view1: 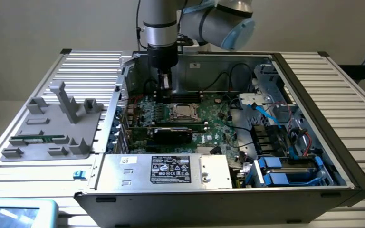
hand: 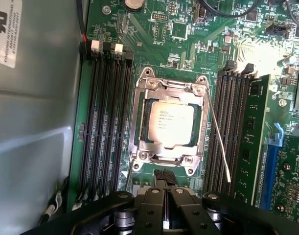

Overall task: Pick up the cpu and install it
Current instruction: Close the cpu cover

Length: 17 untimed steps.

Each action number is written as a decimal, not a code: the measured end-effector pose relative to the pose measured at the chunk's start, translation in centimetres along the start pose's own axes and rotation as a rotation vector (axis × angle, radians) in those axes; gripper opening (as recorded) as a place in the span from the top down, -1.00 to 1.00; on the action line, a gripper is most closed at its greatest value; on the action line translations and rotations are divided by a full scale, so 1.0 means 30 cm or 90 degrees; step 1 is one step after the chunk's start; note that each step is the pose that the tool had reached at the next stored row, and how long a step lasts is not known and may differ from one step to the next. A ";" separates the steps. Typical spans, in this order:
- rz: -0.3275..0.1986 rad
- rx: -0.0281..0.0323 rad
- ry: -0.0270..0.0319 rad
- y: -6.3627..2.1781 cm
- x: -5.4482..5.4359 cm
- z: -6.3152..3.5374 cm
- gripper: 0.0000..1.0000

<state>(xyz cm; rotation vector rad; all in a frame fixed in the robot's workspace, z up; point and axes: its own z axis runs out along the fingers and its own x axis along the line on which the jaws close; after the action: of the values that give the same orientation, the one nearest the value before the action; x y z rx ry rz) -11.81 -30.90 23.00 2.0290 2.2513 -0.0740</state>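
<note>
The ribbed desk (view1: 334, 90) carries an open PC case (view1: 201, 209), and a grey tray (view1: 49, 128) lies on the exterior view's left. The arm (view1: 160, 28) reaches down into the far part of the case, over the green board (hand: 188, 44). On the board the metal-framed socket (hand: 139, 122) sits between two banks of memory slots (hand: 103, 127). A thin wire lever (hand: 218, 137) stands out slantwise beside the socket.

The cpu (hand: 171, 123) lies flat inside the socket frame, silver top up. The jaws hang just beside the socket, clenched together with nothing between them.

The cpu looks light, stiff and thin. Its polished lid would likely be slippery, and its underside is probably delicate. Its two opposite rim edges seem the safest hold, kept level. The frame stands close around it, so there is little room at the edges.
</note>
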 end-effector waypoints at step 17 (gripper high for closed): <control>-0.005 -0.0005 0.0001 0.002 -0.009 -0.076 0.81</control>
<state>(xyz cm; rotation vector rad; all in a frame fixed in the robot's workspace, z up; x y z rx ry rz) -11.82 -30.92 25.30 2.0205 2.2587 -0.0735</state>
